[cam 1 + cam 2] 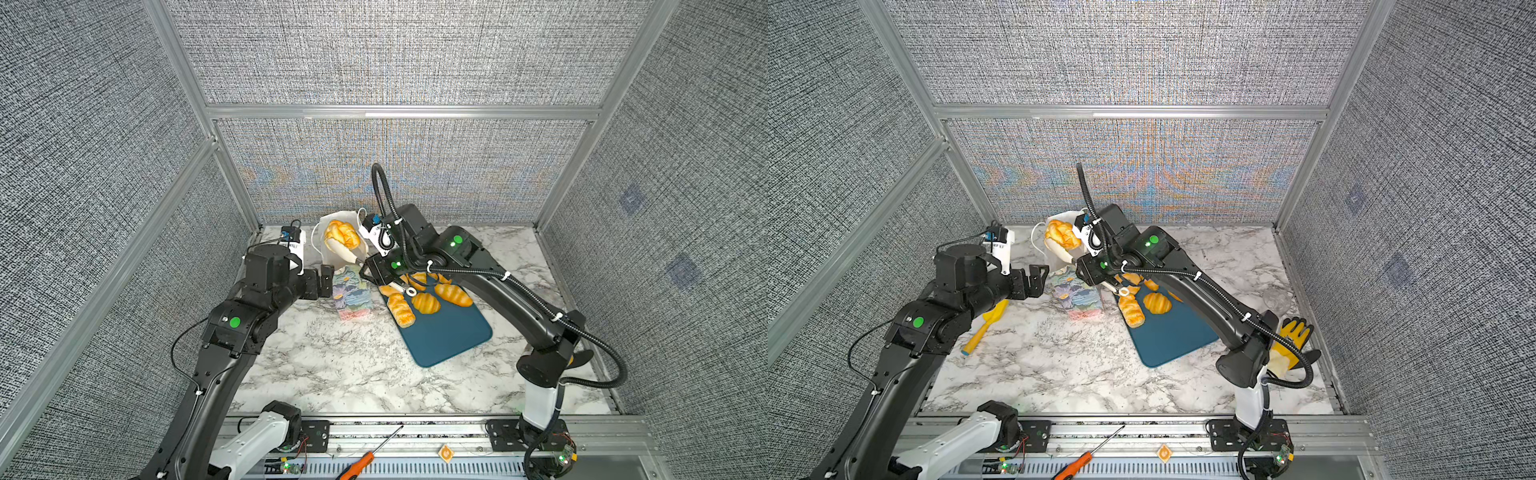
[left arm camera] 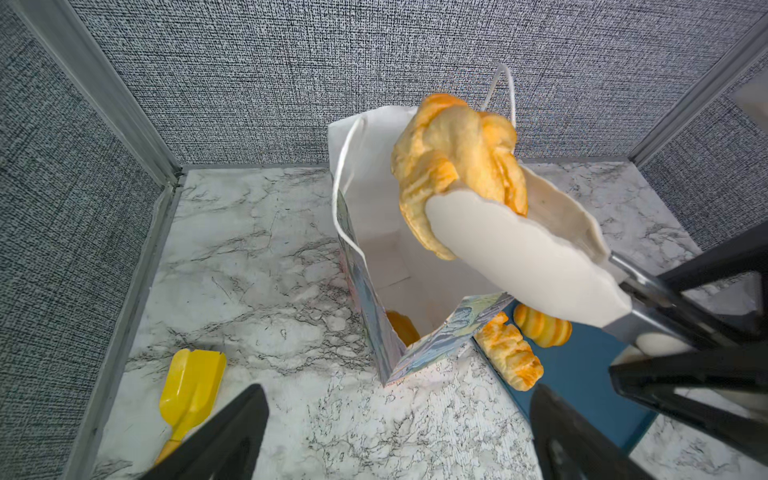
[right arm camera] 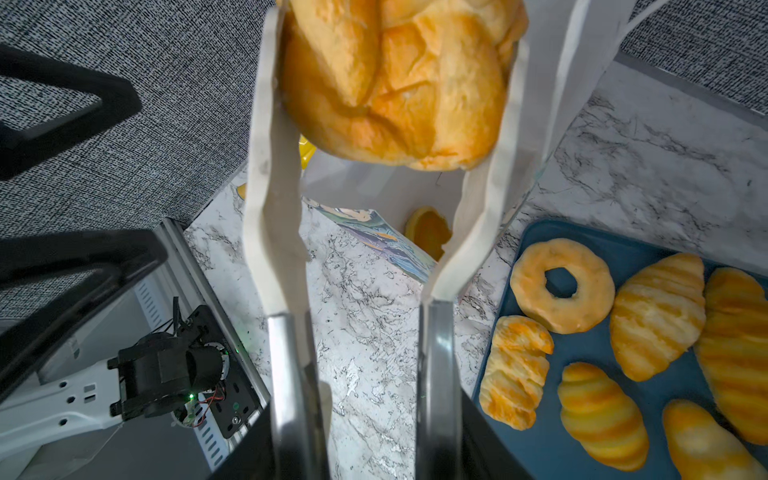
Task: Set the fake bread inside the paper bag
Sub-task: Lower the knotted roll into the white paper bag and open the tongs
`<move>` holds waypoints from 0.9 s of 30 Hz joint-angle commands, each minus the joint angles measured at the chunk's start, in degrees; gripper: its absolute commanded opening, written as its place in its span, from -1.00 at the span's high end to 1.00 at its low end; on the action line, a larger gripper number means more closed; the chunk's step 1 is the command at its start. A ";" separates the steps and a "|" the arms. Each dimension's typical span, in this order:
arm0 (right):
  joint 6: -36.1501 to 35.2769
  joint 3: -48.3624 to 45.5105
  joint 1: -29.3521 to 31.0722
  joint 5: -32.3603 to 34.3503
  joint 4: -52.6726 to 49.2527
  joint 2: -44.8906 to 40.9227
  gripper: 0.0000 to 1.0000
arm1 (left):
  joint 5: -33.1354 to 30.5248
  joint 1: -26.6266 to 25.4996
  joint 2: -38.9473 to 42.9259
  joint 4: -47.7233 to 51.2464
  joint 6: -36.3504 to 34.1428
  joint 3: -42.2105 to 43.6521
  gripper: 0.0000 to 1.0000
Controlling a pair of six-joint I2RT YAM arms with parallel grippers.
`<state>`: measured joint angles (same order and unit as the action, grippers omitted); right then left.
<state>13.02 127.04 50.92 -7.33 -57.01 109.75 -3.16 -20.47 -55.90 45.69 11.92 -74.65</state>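
Right wrist: pincer (image 3: 370, 453) (with tongs (image 3: 433, 353)) aloft

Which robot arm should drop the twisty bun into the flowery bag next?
Right. The right claw holds the tongs, which pinch the knotted bun over the paper bag's open top. The left claw is open and empty beside the bag.

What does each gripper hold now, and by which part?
The right gripper grips the tongs by their metal handles; the tongs' white tips pinch the knotted bun by its sides over the paper bag. The left gripper is open and holds nothing.
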 commanded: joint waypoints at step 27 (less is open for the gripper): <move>-1.05 1.63 -0.20 7.75 -2.58 -0.52 -0.59 | 3.19 0.01 0.97 -0.14 -2.48 0.65 -0.99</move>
<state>12.67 128.14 50.70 -0.25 -60.07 110.21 -1.28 -20.49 -54.85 45.95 9.10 -73.60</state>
